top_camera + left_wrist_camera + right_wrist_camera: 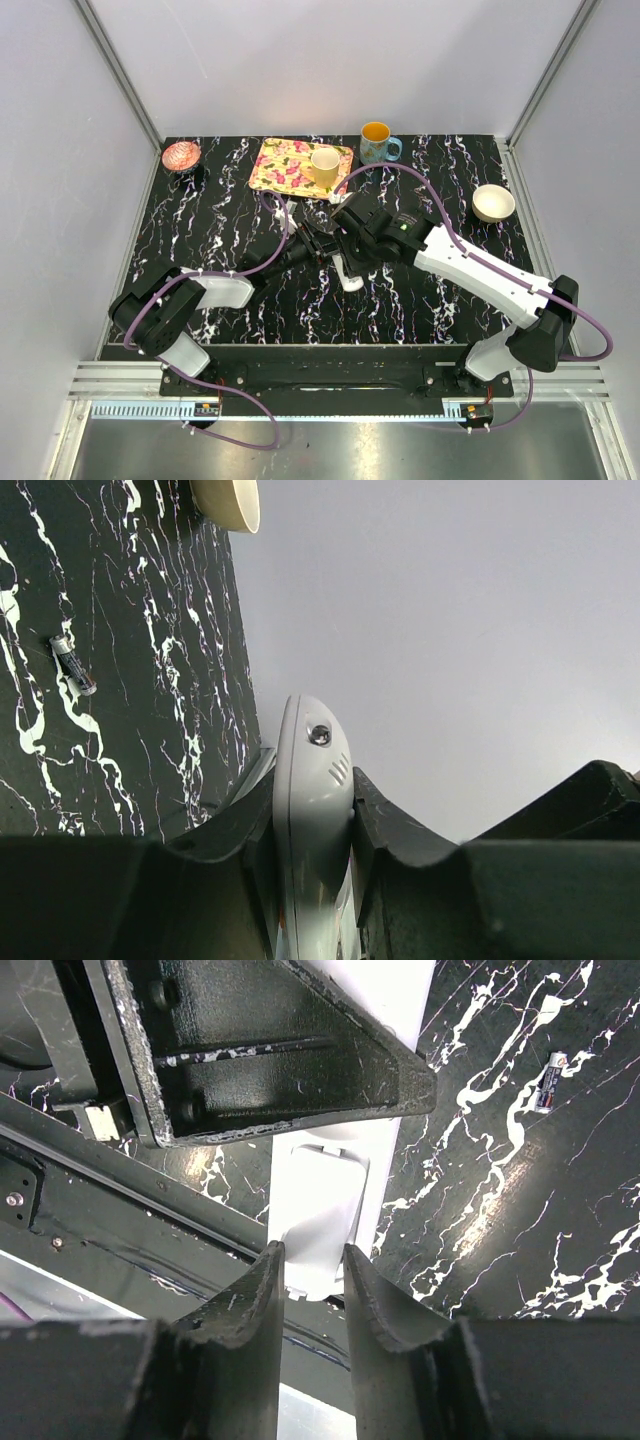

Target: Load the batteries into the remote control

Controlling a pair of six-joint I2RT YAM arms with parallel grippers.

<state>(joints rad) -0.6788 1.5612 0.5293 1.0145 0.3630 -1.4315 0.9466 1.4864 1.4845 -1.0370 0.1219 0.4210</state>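
Black, white-veined marble tabletop [300, 320], grey walls.

Top view: both arms meet mid-table. The remote [348, 274] is the white bar poking out below them. I can't pick out a battery from here.

Left wrist: left jaws are clenched on the remote [310, 750]. It's smooth white plastic, its rounded end sticks out past the tips, and its long axis runs along the jaws. One battery [73, 664], a slim dark cylinder with a pale end, lies loose on the tabletop, well apart, toward the cream bowl [225, 502].

Right wrist: right jaws look pinched on the cover [318, 1210], a small white oblong lying against the remote [405, 1000]. The battery [548, 1082] sits up-right of those jaws, well apart, flat on the marble, long axis slanted.

My read: it's on the right arm [470, 268] side, so you'd put the cover down first, then close on the battery across its axis. It's small and round, so it will roll.
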